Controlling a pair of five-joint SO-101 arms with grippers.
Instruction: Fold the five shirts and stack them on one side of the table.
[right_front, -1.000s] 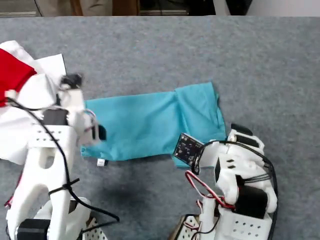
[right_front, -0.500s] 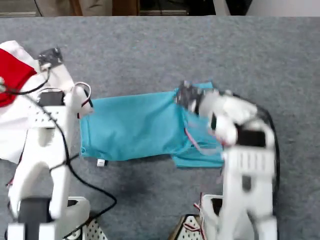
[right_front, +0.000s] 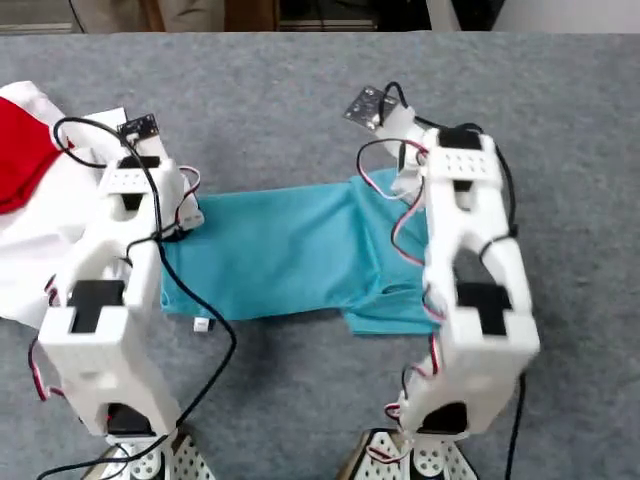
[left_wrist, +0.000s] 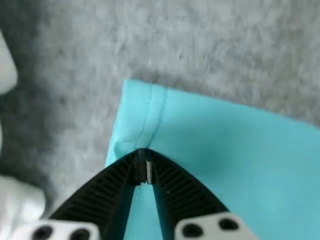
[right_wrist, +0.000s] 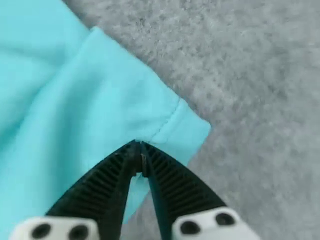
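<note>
Teal shirt (right_front: 285, 255) | far-edge corners pinched, one in each arm's jaws

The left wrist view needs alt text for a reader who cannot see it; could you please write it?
The left gripper, black and ribbed, is closed on a stitched corner of the turquoise shirt. The shirt lies flat on the grey table.

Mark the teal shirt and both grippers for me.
teal shirt (right_front: 280, 250), high view, middle of its body.
left gripper (left_wrist: 143, 169), left wrist view, fingertips meeting on the hem.
right gripper (right_wrist: 139, 159), right wrist view, fingertips meeting near the corner.
</note>
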